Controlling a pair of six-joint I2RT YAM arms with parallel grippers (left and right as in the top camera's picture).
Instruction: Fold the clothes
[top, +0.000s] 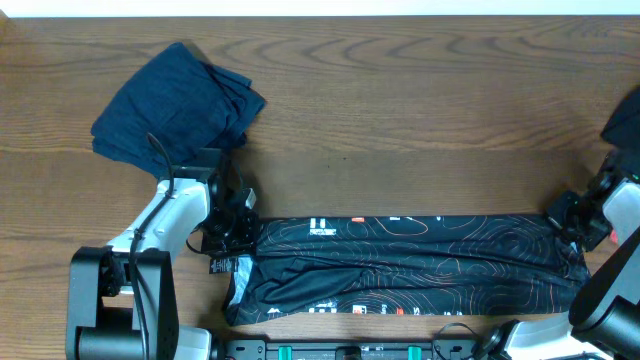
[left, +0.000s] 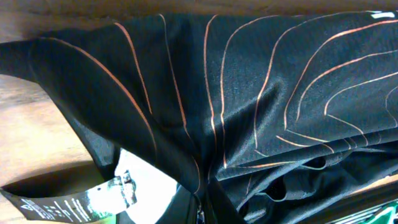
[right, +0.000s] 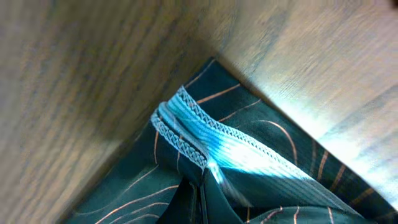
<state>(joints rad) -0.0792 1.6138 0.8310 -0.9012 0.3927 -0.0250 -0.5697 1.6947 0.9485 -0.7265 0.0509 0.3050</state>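
The black orange-lined sports jersey (top: 410, 265) lies folded into a band, left hand (top: 232, 222) and right hand (top: 572, 215) apparently clamped on its ends. Next, one end likely must cross over the other

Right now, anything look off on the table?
Mostly tidy. The jersey lies in a long band, but its left end is ragged: the lower layer sticks out past the upper one, and a hang tag pokes out. The blue garment sits apart, loosely folded.
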